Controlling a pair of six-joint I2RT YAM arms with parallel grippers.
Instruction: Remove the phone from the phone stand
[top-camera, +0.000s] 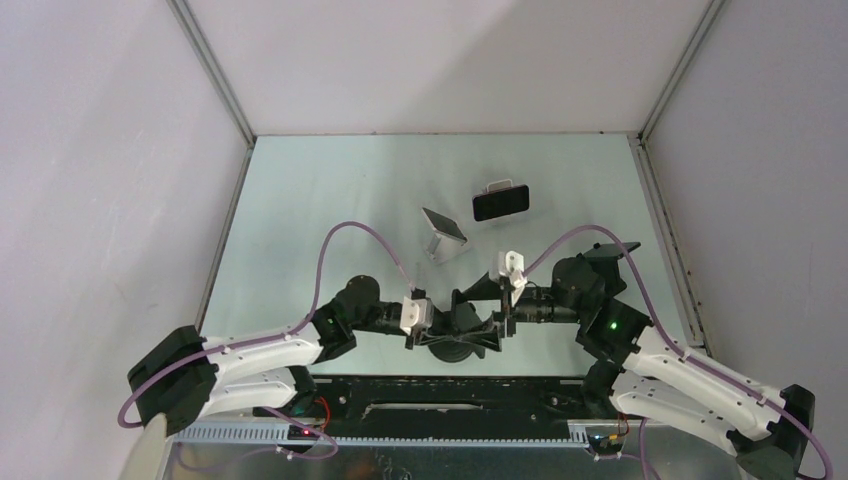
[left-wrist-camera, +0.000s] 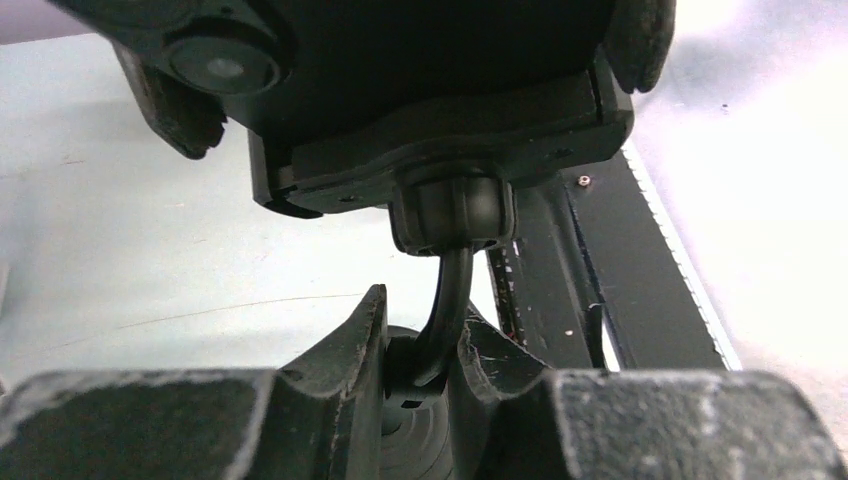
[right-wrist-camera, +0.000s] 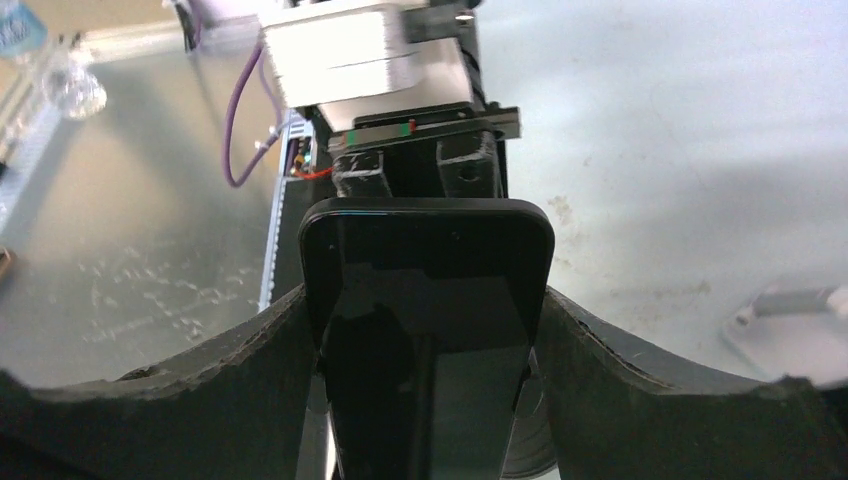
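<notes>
A black phone (right-wrist-camera: 430, 300) sits in the cradle (left-wrist-camera: 440, 130) of a black phone stand (top-camera: 462, 335) near the table's front edge. My left gripper (left-wrist-camera: 425, 350) is shut on the stand's thin curved neck (left-wrist-camera: 447, 310), well above its round base. Facing it from the right, my right gripper (right-wrist-camera: 425, 390) is shut on the phone, one finger against each long edge. Seen from the top, the two grippers, left (top-camera: 440, 335) and right (top-camera: 503, 318), meet over the stand, and the phone itself is hard to make out among the black parts.
Farther back stand two other holders: a dark phone on a white stand (top-camera: 500, 201) and a grey tilted device (top-camera: 443, 233). The black base rail (top-camera: 440, 395) runs along the near edge. Metal frame posts (top-camera: 215, 70) mark the walls.
</notes>
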